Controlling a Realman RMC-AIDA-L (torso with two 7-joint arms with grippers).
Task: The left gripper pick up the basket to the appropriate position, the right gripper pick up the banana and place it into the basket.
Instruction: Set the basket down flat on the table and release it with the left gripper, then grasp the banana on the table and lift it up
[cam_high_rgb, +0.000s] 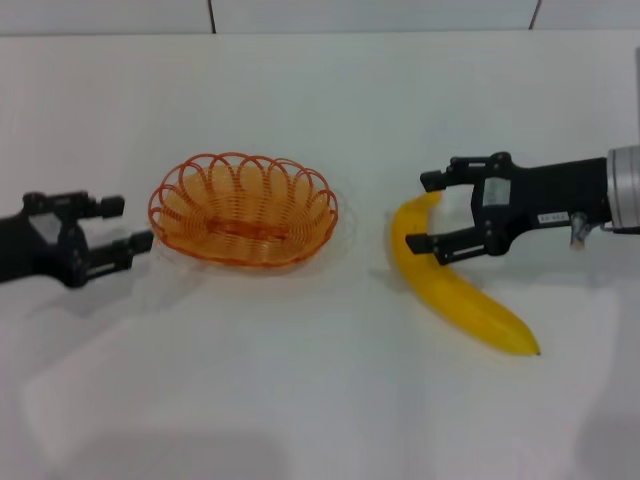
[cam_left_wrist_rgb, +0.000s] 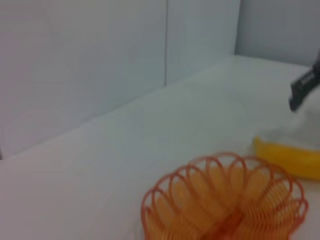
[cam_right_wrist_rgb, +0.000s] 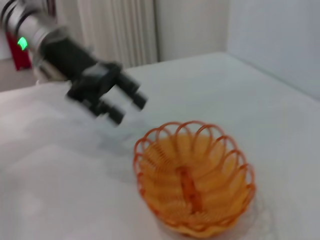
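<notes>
The basket (cam_high_rgb: 243, 208) is seen resting on the white table (cam_high_rgb: 300, 400), left of centre in the head view, with nothing inside it. The left gripper (cam_high_rgb: 128, 223) is held just beside the basket's left rim, its two fingers partly open and clear of the wire; the arm behind it is cut off at the frame edge. The banana (cam_high_rgb: 455, 285) lies on the table to the right of the basket, apart from it. The right gripper (cam_high_rgb: 428, 212) is positioned over the banana's upper end with its fingers parted to either side of the fruit — whether they touch the skin cannot be made out. In the left wrist view only part of the basket (cam_left_wrist_rgb: 225, 200) and one end of the banana (cam_left_wrist_rgb: 290, 157) are shown, the rest being cut off. In the right wrist view the left gripper (cam_right_wrist_rgb: 127, 106) is blurred, its open fingers near the basket (cam_right_wrist_rgb: 195, 185).
</notes>
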